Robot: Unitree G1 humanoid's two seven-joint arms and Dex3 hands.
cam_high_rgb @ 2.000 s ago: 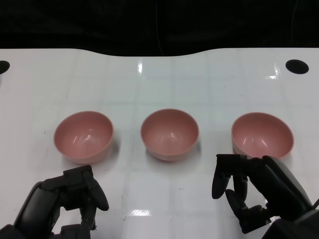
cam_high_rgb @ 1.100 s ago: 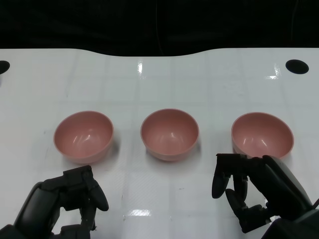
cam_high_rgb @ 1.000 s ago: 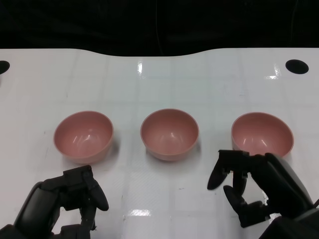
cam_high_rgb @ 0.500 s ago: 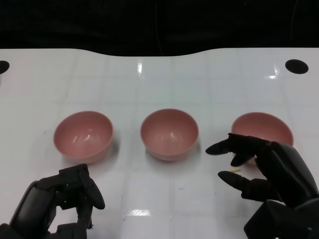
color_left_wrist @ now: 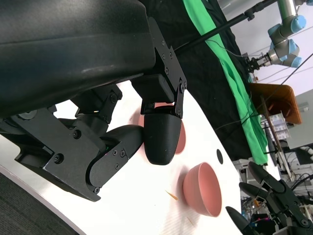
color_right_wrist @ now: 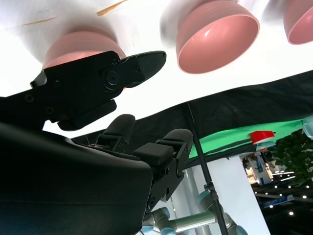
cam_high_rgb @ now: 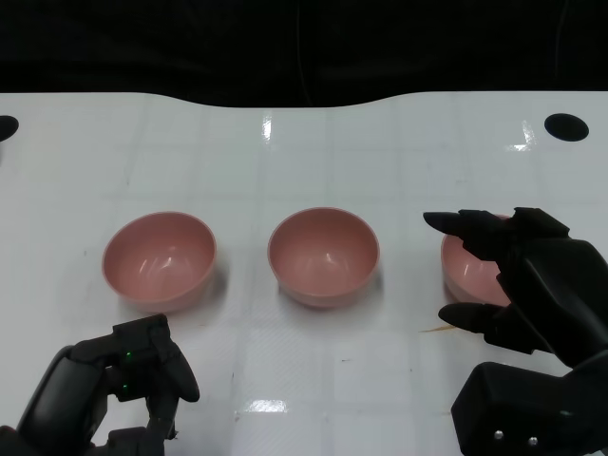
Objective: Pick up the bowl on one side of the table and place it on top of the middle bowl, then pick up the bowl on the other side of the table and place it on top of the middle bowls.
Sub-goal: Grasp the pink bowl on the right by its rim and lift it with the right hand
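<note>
Three pink bowls stand in a row in the head view: the left bowl [cam_high_rgb: 160, 259], the middle bowl [cam_high_rgb: 323, 255] and the right bowl [cam_high_rgb: 468, 269]. My right hand [cam_high_rgb: 530, 283] reaches over the right bowl with its fingers spread, the upper ones above the rim and the thumb low in front; it hides the bowl's right half. The right wrist view shows its fingers [color_right_wrist: 98, 81] close against that right bowl [color_right_wrist: 80, 43], with the middle bowl [color_right_wrist: 217, 35] beyond. My left hand [cam_high_rgb: 123, 380] sits curled near the front edge, below the left bowl, holding nothing.
The white table [cam_high_rgb: 304, 161] has a black hole [cam_high_rgb: 566, 126] at the far right and another at the far left edge. A thin tan sliver [cam_high_rgb: 432, 330] lies on the table just left of my right hand's thumb. A dark backdrop lies past the far edge.
My right hand has lifted and moved forward to the right bowl, and its curled fingers have spread apart over it. The left hand has barely shifted. The bowls have not moved.
</note>
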